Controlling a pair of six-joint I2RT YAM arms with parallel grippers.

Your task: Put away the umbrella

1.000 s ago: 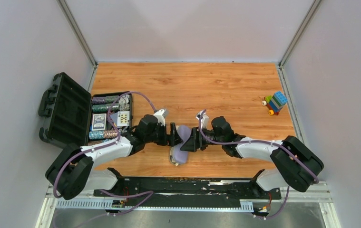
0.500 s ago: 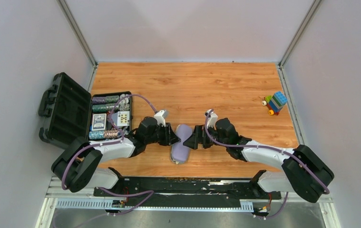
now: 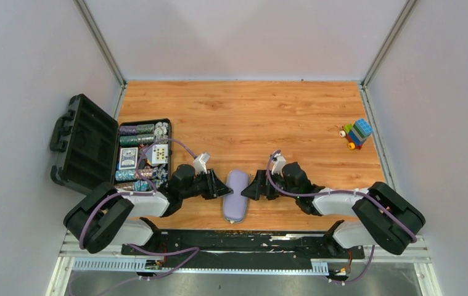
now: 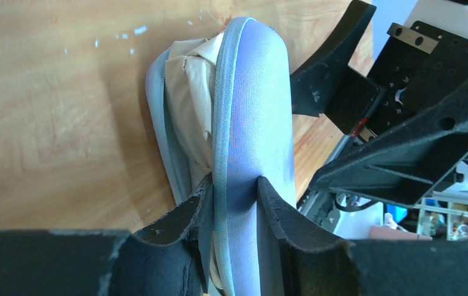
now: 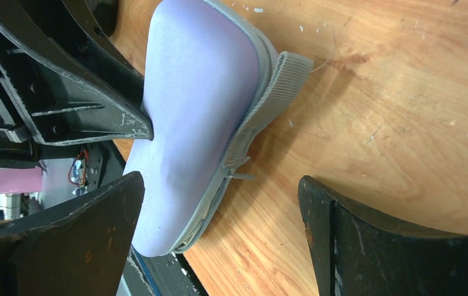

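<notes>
A lilac-grey oval case (image 3: 236, 195) lies on the wooden table between my two grippers. In the left wrist view its seam gapes, and the beige fabric of the umbrella (image 4: 191, 105) shows inside it. My left gripper (image 3: 224, 188) comes in from the left, and its jaws pinch the case's upper shell (image 4: 259, 111) at the zip edge, shut on it (image 4: 234, 182). My right gripper (image 3: 248, 188) stands just right of the case. It is open (image 5: 219, 185), with one finger beside the case (image 5: 194, 80) and the other over bare wood, holding nothing.
An open black box (image 3: 83, 145) stands at the left edge, its tray (image 3: 139, 154) filled with poker chips and cards. A small toy of coloured blocks (image 3: 356, 133) sits at the far right. Grey walls enclose the table, and the arm bases line the near edge.
My left gripper has closed on the case's upper shell. My right gripper has let go, opened wide and drawn back to the right. The case now lies flatter, nearer the front edge.
</notes>
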